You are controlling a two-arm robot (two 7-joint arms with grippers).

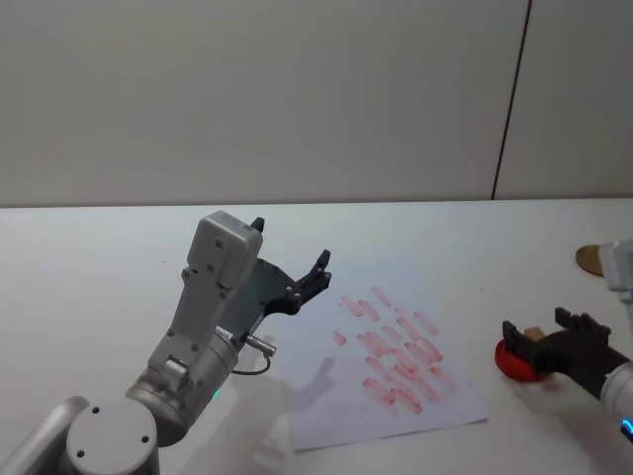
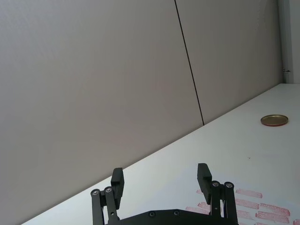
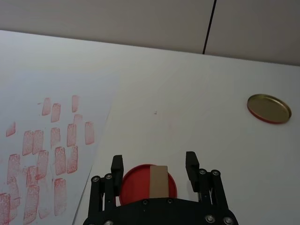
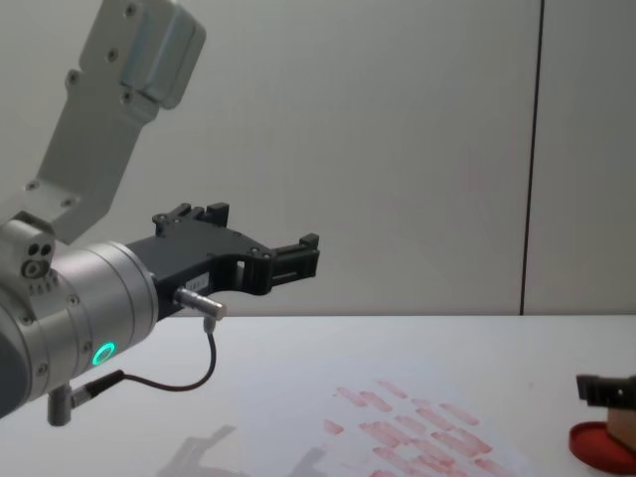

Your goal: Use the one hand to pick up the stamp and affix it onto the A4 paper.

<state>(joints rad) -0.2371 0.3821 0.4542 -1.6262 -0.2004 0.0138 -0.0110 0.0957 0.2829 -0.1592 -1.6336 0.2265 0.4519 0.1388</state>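
Observation:
The stamp (image 3: 158,181), a pale tan wooden block, stands on a round red ink dish (image 3: 136,185) just right of the A4 paper (image 3: 70,93). My right gripper (image 3: 153,164) is open, one finger on each side of the stamp with a gap on both sides. From the head view, the same gripper (image 1: 536,325) sits low at the right over the stamp (image 1: 534,336). The paper (image 1: 326,401) carries slanting rows of pinkish-red prints. My left gripper (image 1: 290,244) hangs open and empty in the air above the paper's left side.
A flat gold lid (image 3: 268,108) lies on the white table beyond the dish, toward the far right (image 1: 590,257). A grey wall with a dark vertical seam stands behind the table. The left arm's silver wrist (image 4: 89,308) looms large at the left.

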